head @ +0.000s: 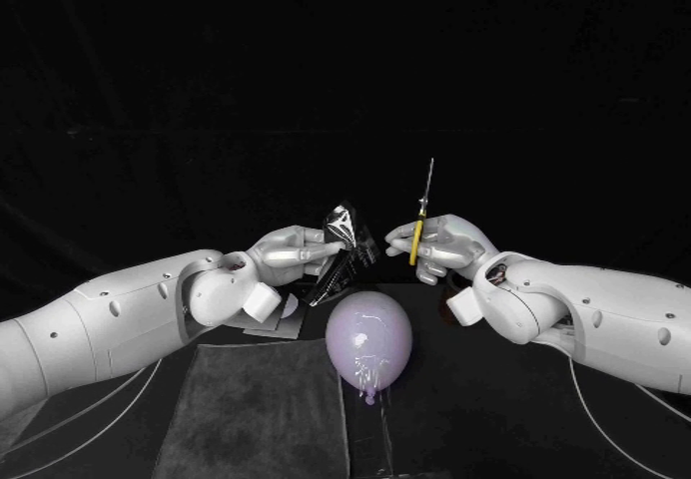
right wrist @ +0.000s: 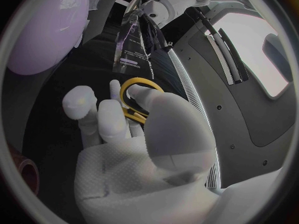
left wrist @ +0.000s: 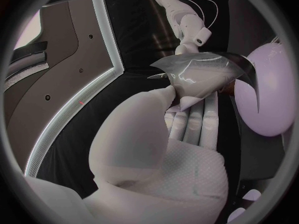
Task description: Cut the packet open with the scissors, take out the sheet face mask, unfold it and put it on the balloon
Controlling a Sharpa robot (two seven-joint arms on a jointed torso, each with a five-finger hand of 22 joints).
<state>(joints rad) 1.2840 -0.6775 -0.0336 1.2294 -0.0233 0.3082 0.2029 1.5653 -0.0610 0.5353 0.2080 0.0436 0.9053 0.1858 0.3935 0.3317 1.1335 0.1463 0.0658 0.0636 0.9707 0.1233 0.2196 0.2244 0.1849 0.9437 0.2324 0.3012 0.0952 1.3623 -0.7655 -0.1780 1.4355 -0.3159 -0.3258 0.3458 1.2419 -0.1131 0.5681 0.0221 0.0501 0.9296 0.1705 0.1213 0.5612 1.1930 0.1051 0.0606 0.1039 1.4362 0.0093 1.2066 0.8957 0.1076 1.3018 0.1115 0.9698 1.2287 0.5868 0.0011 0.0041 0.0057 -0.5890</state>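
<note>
The fingers (left wrist: pixel 193 117) of the left hand (head: pixel 293 249) are closed on a shiny silver face mask packet (head: pixel 343 224). It is pinched in its upper part between the thumb and the other fingers, and it is held up in the air above the table. The packet is bent a little, and light is bounced off its top.

The fingers of the right hand (head: pixel 449 245) are wrapped round the yellow handle of the scissors (head: pixel 417 235). The blades are pointed straight up and are seen as one thin line. The two hands are held near each other, with the packet just beside the scissors but not touching them.

A pale purple balloon (head: pixel 368 339) is laid on the table between the two arms, closer to the robot than the hands. Its knotted end is turned toward the robot.

A grey cloth (head: pixel 245 399) is spread flat on the black table (head: pixel 489 439), just beside the balloon on the robot's left. Behind the table everything is dark.

In the right wrist view, small pale print and a light bar can be seen on the packet — the words are too tiny to be read.
</note>
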